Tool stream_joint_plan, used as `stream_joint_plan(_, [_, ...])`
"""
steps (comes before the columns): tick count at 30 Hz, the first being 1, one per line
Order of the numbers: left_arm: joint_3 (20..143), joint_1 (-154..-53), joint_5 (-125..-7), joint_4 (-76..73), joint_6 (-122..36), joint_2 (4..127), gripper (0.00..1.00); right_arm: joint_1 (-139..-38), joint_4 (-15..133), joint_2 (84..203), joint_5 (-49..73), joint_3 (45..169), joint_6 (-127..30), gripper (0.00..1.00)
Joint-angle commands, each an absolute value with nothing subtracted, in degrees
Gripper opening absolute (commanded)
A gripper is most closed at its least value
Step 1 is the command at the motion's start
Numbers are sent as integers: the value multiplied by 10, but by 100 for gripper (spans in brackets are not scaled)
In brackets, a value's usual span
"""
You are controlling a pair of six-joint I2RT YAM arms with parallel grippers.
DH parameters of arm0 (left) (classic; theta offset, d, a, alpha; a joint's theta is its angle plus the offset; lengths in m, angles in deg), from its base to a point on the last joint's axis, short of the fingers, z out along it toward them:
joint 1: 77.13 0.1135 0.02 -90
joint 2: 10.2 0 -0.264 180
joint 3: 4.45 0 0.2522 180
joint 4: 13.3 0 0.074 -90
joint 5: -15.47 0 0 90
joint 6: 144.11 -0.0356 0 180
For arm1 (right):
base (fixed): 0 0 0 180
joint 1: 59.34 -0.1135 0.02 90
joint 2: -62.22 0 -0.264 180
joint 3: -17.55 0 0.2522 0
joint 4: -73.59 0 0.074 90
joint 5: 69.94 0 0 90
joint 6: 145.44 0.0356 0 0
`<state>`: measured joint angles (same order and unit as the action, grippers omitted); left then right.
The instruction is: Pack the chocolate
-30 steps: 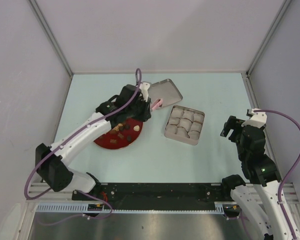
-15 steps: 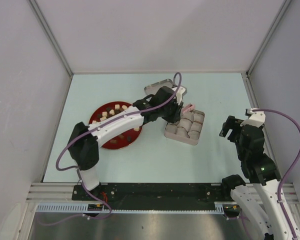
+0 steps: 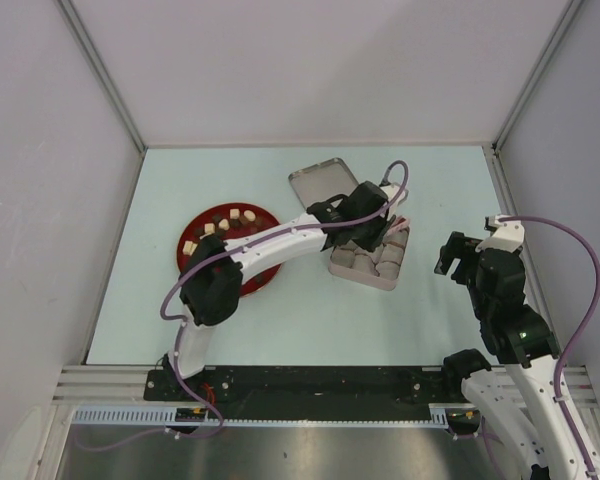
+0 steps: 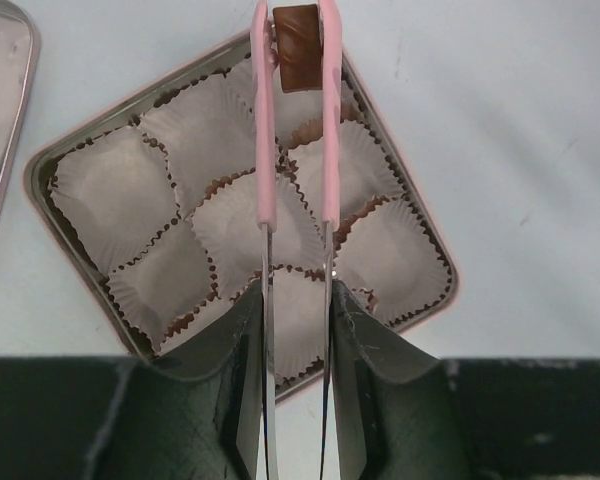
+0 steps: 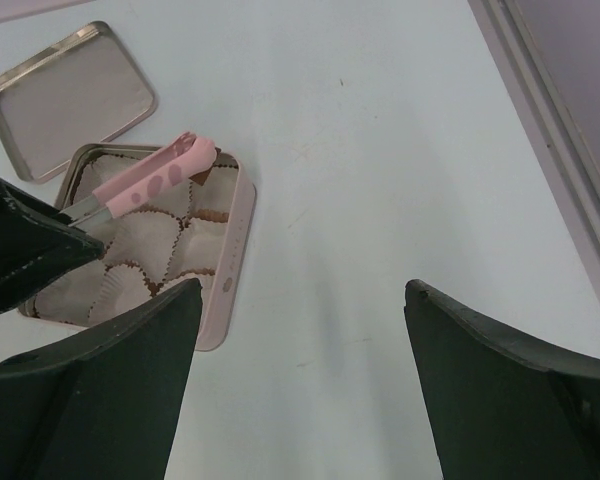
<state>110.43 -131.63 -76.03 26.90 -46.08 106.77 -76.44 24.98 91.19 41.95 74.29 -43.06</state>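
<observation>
My left gripper (image 4: 295,300) is shut on pink tweezers (image 4: 265,150), squeezing them. The tweezer tips pinch one dark brown chocolate (image 4: 298,45) above the far corner of the square metal tin (image 4: 30,175). The tin is lined with crinkled white paper cups (image 4: 110,190) that look empty. In the top view the left gripper (image 3: 365,228) hovers over the tin (image 3: 365,281). Several more dark and cream chocolates (image 3: 220,222) lie on the red plate (image 3: 255,280) to the left. My right gripper (image 5: 302,290) is open and empty, right of the tin (image 5: 235,250).
The tin's lid (image 3: 320,185) lies flat just behind and left of the tin, and also shows in the right wrist view (image 5: 70,90). The left arm stretches across the plate. Grey walls and metal rails bound the table on three sides.
My left arm has swung right from the red plate to above the tin, carrying the tweezers. The right arm has hardly moved.
</observation>
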Motion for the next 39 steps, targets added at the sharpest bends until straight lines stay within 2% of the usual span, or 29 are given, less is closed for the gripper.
stream_joint_plan(1, [1146, -1319, -780, 264, -489, 1082, 12, -767, 271, 910, 416, 742, -428, 86])
stream_joint_plan(20, [1178, -1319, -778, 286, -504, 1134, 21, -768, 274, 917, 418, 740, -427, 87])
stream_joint_plan(39, [1154, -1319, -779, 285, -491, 1102, 20, -767, 277, 917, 411, 738, -430, 87])
